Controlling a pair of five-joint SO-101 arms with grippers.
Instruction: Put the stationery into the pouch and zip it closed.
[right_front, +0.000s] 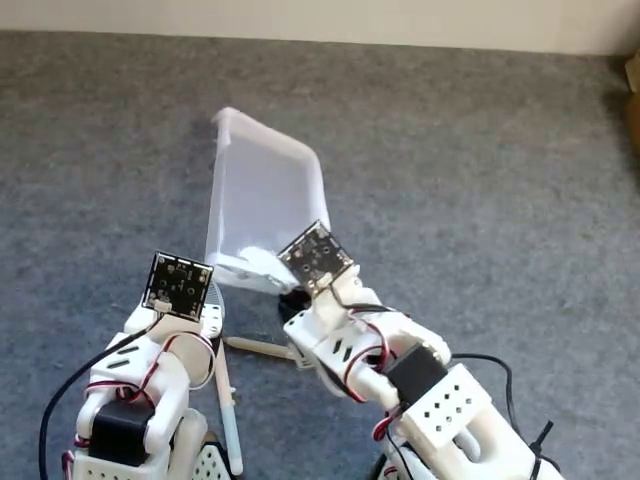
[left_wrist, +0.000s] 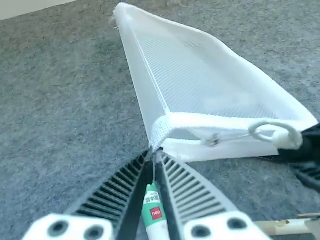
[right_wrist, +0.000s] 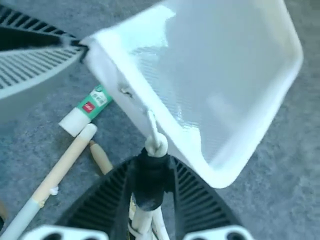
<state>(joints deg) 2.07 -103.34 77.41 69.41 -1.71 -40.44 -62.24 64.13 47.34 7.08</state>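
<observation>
The task is judged to be at an early stage, since nothing has yet been put inside. The white translucent mesh pouch (right_front: 262, 190) is held tilted up off the grey carpet-textured tabletop (right_front: 480, 150). In the high view it stretches from the centre towards 11 o'clock, with its zipped edge nearest the arms. Three pieces of stationery lie on the tabletop at about 7 o'clock of the pouch: a white tube with a green label (right_wrist: 89, 107), a thin wooden pencil (right_front: 262, 347) and a long beige and pale blue pen (right_front: 228, 405). All three have yet to be loaded, and the zip is to be drawn shut afterwards. How far the mouth is open cannot be told, though its two lips appear slightly parted in the left wrist view.

The left gripper (left_wrist: 152, 152) is seen with its jaws pressed together on one corner of the zipped edge, the mesh pinched at their tips. The green-labelled tube lies on the tabletop beneath them. The right gripper (right_wrist: 152, 165) is placed at the opposite end of that edge. Its jaws are clamped around a dark tab hanging from the ringed zip pull (right_wrist: 155, 144). The edge is thus held stretched between the two arms, a hold judged suited to sliding the pull along the zip.
</observation>
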